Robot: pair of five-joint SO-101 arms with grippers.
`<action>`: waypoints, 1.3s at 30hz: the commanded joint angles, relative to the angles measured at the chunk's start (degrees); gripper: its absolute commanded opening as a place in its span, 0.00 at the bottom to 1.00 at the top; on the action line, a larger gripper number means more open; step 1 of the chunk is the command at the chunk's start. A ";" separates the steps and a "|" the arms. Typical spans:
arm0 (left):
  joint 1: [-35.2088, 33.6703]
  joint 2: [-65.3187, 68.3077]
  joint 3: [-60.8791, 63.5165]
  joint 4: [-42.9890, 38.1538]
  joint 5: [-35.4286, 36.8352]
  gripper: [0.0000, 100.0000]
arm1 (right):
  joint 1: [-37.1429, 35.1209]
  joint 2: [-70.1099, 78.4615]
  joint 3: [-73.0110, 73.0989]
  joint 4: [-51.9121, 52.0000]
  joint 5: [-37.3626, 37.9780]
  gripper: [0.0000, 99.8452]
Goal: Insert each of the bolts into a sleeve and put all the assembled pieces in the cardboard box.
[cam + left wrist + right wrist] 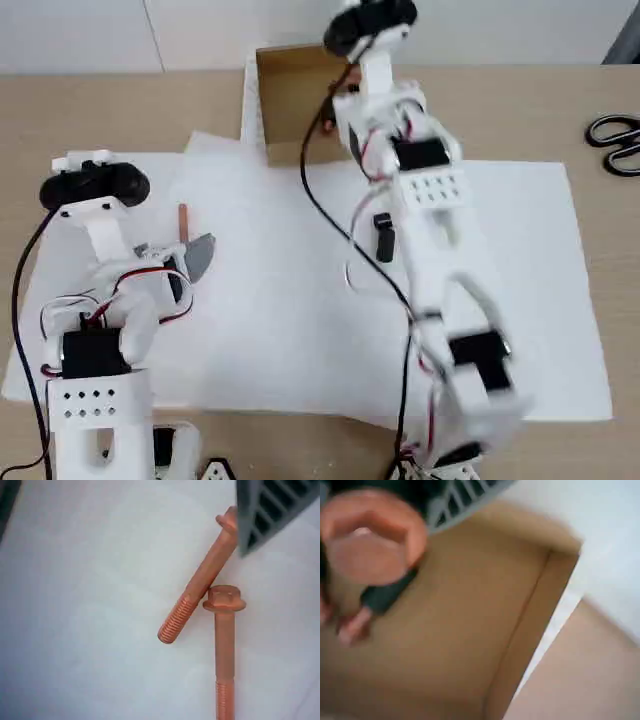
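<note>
Assembled piece [370, 540], a bolt through a black sleeve, appears pinched in the right tool [333, 112], directly over the cardboard box [530, 630]. I judge the step as depositing: next I spread that tool to release. Under the spread left tool [190, 250] lie a slanted bolt [200, 580] touching a straight bolt [225, 645]. A loose sleeve [383, 237] lies well apart from it.

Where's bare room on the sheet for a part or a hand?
Free: mid white sheet, between left gripper and black sleeve; also its right part, toward the scissors. Crowded: bolts under the left gripper; cardboard box, where the right gripper holds an assembled piece.
</note>
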 commanded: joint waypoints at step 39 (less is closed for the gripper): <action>0.00 -1.05 -0.40 0.26 -0.35 0.29 | 2.86 47.25 -49.58 -8.40 0.62 0.16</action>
